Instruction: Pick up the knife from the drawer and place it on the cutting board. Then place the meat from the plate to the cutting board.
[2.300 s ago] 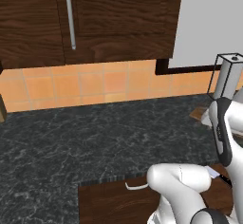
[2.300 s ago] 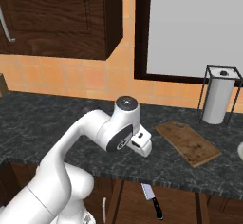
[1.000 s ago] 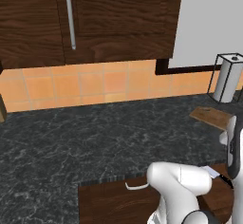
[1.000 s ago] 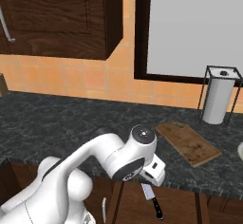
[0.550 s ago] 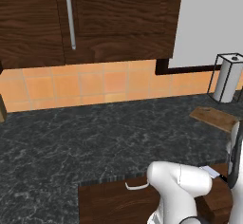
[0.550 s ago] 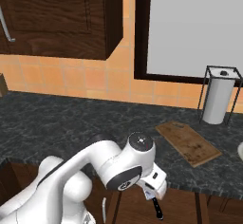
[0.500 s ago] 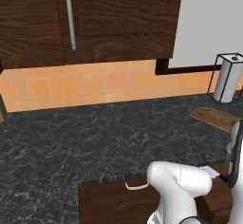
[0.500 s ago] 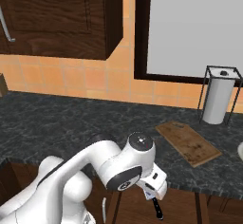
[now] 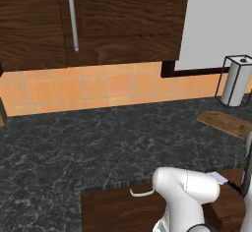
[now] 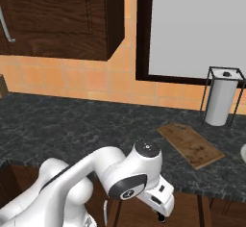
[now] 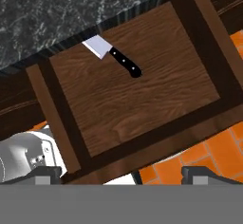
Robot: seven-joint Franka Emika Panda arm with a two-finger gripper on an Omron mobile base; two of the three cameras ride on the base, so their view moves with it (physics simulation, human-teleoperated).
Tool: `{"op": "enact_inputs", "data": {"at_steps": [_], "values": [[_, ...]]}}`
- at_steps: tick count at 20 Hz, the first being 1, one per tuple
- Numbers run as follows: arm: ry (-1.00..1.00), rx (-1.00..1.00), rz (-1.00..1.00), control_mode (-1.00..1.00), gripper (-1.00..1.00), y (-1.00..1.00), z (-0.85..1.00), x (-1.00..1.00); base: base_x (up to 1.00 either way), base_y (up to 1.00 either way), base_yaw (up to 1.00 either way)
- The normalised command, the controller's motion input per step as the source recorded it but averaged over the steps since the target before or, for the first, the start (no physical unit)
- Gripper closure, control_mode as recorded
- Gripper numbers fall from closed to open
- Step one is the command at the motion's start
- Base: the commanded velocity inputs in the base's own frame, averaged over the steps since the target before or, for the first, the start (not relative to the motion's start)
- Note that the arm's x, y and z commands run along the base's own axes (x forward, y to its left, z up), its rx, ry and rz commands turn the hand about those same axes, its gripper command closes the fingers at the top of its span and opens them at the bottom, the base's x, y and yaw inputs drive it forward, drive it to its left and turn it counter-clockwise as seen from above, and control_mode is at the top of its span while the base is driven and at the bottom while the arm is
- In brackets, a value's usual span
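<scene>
While the knife lies untouched in the open drawer, the tool hangs above, spread and empty, so nothing has reached the cutting board

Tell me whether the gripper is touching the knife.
Apart. In the hand view the knife lies flat in the drawer, with bare wood between it and the gripper.

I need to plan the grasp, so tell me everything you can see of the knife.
The knife lies flat on the wooden floor of the open drawer, near the counter-side edge. Its black handle with pale rivets points into the drawer; part of the broad silver blade is hidden under the counter's edge. Nothing grips it.
</scene>
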Motion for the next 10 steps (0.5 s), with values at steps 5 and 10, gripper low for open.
{"op": "enact_inputs", "data": {"at_steps": [5, 10], "values": [[0.01, 0.00, 0.00, -1.00, -1.00, -0.13, 0.00, -0.41, 0.00, 0.00, 0.00], [0.06, -0.02, 0.00, -1.00, -1.00, -0.01, -0.08, 0.12, 0.00, 0.00, 0.00]]}}
